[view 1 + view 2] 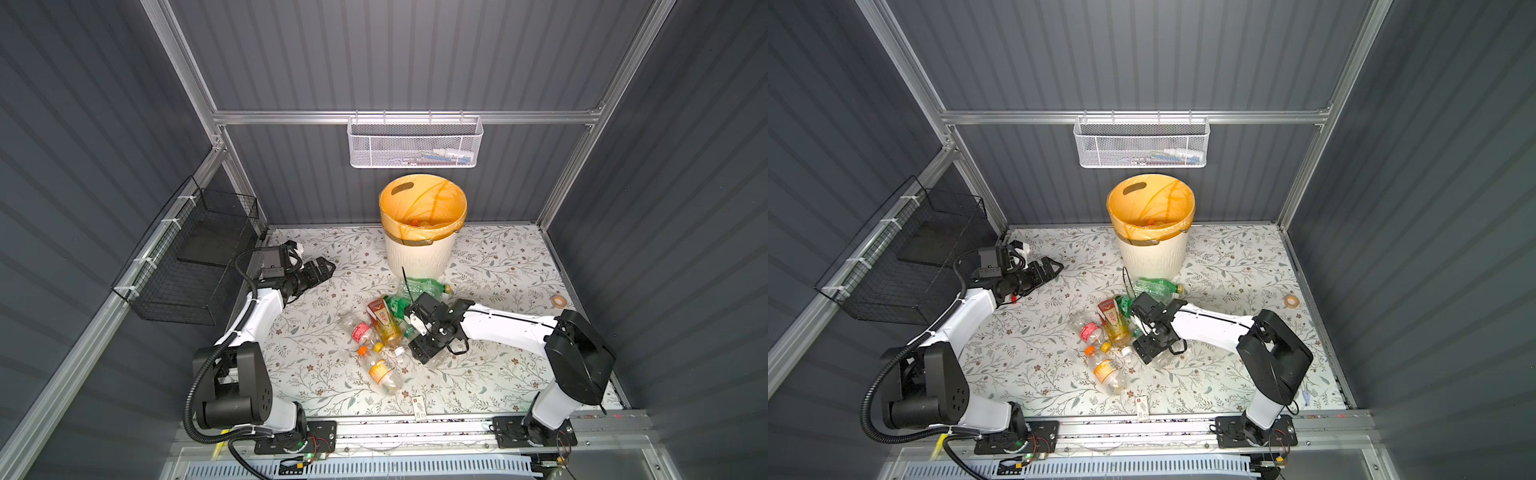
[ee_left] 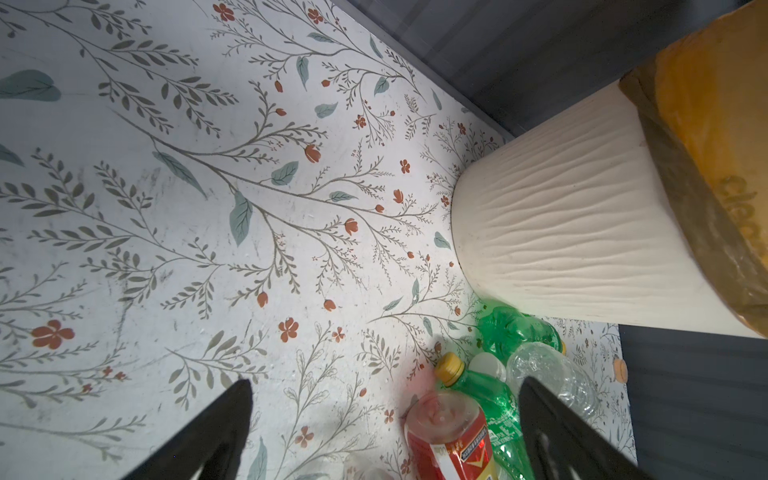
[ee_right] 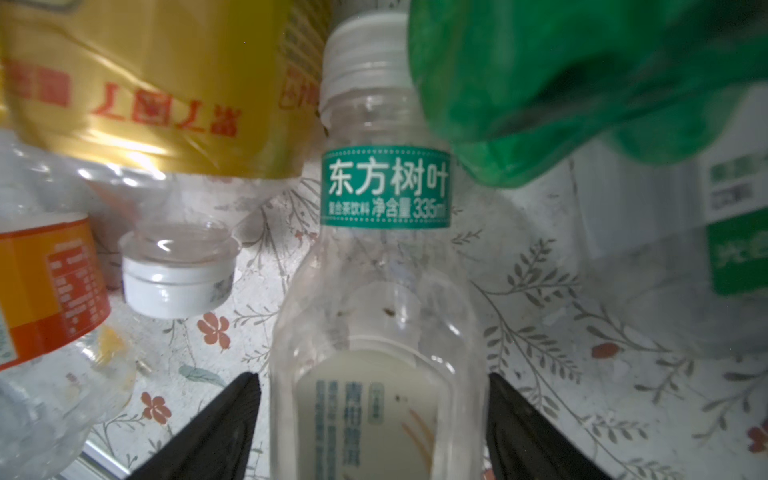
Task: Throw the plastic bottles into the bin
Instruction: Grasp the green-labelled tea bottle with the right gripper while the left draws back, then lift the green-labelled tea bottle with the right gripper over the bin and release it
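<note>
Floral-patterned table (image 1: pixel 498 266) inside a grey-walled cell carries all the work. The step in hand is the pick of one clear bottle (image 3: pixel 374 291) with a white cap and a teal neck band. It lies flat at the near right side of the pile of plastic bottles (image 1: pixel 386 328), which sits just in front of the bin (image 1: pixel 419 253). The right gripper (image 3: pixel 374 378) straddles the bottle's body with its jaws apart, one close to the wall on each side. No squeeze shows yet, so treat the bottle as not gripped.

Procedure, as judged:
1. Close across the straight part of the body, below the shoulder. Thin plastic will likely dent before it holds.
2. Lift straight up. A green bottle (image 3: pixel 540 83) overlaps the shoulder and a yellow-labelled bottle (image 3: pixel 166 83) lies just beside the cap, so either may be dragged along.
3. Carry the bottle over the orange-lined rim. Release only when the whole bottle is above the opening.

The left gripper (image 1: pixel 327 268) hovers wide open and empty, left of the bin and well apart from the pile.

Count:
- Bottles on the table: at least seven. Overlap prevents an exact figure.
- Bottles in the bin: something orange shows at the bottom, number unreadable.
- Bins: one.
- Grippers: two.
- White mesh basket (image 1: pixel 415 143): one.
- Black wire basket (image 1: pixel 187 266): one.
- Small card (image 1: pixel 419 406): one.
- Tan ring (image 1: pixel 560 301): one.
</note>
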Robot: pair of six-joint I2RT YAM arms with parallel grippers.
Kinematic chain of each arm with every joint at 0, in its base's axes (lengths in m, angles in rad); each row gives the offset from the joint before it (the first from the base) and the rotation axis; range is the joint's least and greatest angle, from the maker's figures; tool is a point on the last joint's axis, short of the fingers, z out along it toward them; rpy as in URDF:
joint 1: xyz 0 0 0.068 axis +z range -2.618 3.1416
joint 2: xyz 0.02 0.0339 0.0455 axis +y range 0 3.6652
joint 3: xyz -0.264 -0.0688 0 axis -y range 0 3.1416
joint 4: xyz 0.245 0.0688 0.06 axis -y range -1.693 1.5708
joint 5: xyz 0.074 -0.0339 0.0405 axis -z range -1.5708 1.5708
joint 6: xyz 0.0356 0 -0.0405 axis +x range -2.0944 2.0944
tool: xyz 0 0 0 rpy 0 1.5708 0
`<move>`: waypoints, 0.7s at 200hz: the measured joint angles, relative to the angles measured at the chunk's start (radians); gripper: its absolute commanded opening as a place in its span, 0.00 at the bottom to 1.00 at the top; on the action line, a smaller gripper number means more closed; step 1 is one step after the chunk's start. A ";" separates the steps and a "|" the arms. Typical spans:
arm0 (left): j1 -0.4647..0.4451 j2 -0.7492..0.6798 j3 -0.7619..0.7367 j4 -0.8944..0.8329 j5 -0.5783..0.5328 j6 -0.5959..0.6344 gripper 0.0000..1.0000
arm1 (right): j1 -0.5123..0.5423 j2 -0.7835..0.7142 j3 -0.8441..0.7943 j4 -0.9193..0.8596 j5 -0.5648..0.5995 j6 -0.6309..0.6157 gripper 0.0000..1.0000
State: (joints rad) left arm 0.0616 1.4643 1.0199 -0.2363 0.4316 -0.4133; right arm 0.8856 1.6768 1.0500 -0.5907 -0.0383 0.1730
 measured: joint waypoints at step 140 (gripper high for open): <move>0.006 0.003 -0.001 0.009 0.004 -0.009 1.00 | 0.021 -0.192 -0.083 -0.029 0.107 0.065 0.56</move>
State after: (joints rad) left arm 0.0673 1.4673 1.0187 -0.2276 0.4358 -0.4221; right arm 0.9066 1.4849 0.9672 -0.6193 0.0685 0.2382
